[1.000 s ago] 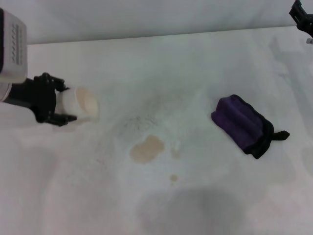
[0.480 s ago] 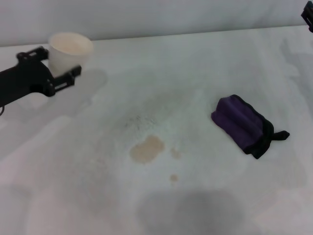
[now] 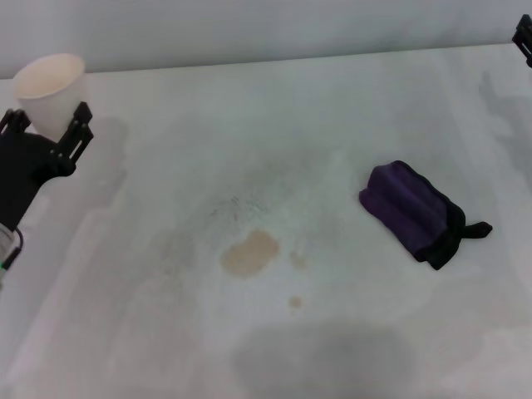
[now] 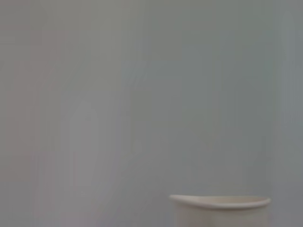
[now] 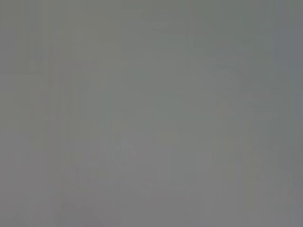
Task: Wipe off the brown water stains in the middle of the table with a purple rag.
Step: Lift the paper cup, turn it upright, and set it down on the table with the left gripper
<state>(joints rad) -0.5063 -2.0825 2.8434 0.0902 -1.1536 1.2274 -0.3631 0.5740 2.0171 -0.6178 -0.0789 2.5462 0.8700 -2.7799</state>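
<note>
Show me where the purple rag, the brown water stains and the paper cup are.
purple rag (image 3: 413, 209): head view, middle of the bundle.
brown water stains (image 3: 248, 253): head view, centre of the large blotch.
paper cup (image 3: 48, 93): head view, outer wall.

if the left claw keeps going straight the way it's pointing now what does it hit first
Probably nothing on the table. The left claw, shut on the paper cup, points toward the far-left edge; beyond lies only a blank grey backdrop, though depth is unclear.

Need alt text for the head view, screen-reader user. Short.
A white table has brown water stains near its middle, with a bunched purple rag lying untouched to their right. At far left the left gripper holds an upright white cup; only a sliver of the right gripper shows at the top right edge.
</note>
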